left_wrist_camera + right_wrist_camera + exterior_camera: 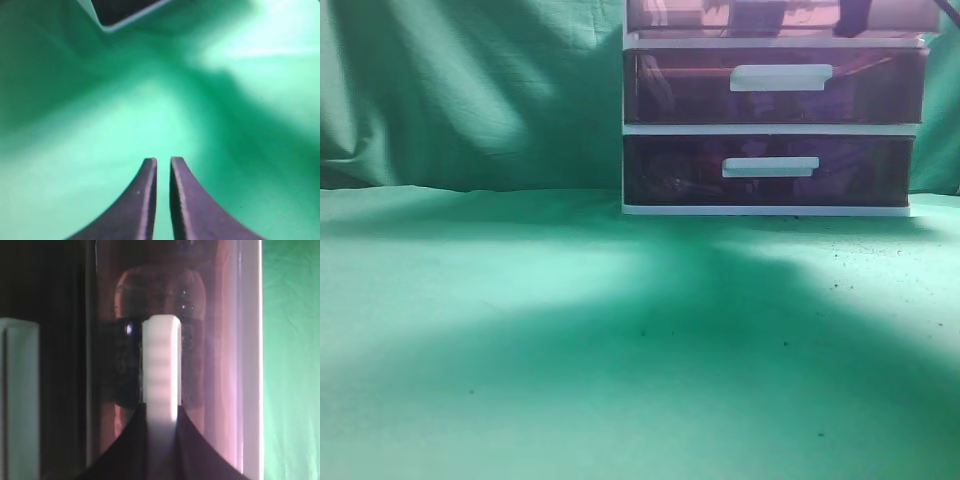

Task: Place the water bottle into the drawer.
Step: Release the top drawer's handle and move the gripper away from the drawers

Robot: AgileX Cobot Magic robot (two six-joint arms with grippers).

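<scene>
White handle (160, 370) clamped in right pincer (161, 415) to move the drawer (220, 340), bottle (192, 300) inside; left pincer (163, 162) together, idle over bench (100, 125).

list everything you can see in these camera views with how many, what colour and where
drawer unit: one, white frame, back right on the cloth
drawer: one, dark translucent purple-brown, topmost
lower drawers: two, same colour, shut, below it
handle: one, white, on the top drawer front
water bottle: one, clear, seen through that front, inside
cloth: one, green, over table and backdrop
left gripper: dark fingers nearly together, holding nothing, above cloth
right gripper: dark fingers clamped on the handle
</scene>
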